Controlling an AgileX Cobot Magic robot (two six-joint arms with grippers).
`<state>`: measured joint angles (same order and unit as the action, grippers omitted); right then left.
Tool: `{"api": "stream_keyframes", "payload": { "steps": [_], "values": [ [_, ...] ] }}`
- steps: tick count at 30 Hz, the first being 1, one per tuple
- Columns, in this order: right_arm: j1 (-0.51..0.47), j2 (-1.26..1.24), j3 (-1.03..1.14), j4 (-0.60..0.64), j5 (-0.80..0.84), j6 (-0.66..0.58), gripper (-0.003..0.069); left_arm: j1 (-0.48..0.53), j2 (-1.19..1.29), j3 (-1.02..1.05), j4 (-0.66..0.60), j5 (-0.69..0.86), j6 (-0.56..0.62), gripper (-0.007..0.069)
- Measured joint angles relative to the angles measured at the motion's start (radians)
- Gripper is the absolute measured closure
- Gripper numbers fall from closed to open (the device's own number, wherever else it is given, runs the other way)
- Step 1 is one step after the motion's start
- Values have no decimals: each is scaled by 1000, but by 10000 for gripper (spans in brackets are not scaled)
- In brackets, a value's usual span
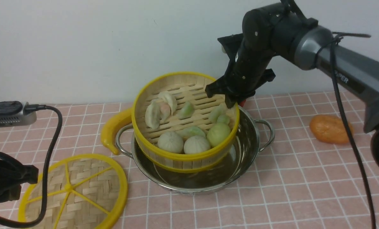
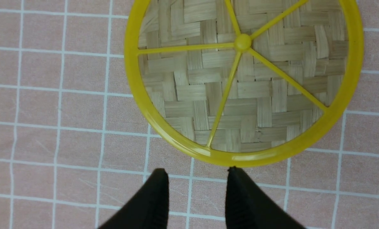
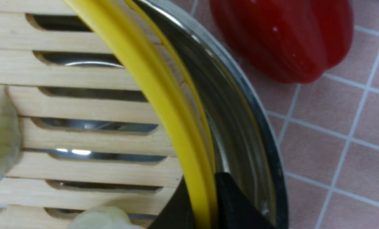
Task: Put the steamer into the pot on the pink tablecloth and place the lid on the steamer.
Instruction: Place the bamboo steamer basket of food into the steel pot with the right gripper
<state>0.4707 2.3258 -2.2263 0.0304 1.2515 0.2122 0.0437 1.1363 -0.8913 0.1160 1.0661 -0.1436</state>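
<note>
The steamer (image 1: 192,92) is sitting tilted in the pot (image 1: 208,181), its far edge rising above the pot's rim and its near edge dipping low. A crescent of free room is showing along the pot's right wall, while the left wall is crowding the basket. The right gripper (image 1: 229,101) is pinching the steamer's yellow rim at the pot's far right, jaws nearly together. The lid (image 1: 78,190) is lying flat on the pink tablecloth (image 1: 288,178), near-left of the pot, with the left gripper (image 2: 197,173) hovering at its edge, jaws partly parted, holding nothing
</note>
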Motion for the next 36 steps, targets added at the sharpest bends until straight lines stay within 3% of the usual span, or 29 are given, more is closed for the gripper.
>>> {"api": "stream_keyframes", "payload": {
  "steps": [15,36],
  "values": [
    [0,-16,102,-46,2,0,595,0,0,0,0,-18,12,382],
    [0,2,102,-10,-2,-19,595,0,0,0,0,-25,15,382]
  ]
}}
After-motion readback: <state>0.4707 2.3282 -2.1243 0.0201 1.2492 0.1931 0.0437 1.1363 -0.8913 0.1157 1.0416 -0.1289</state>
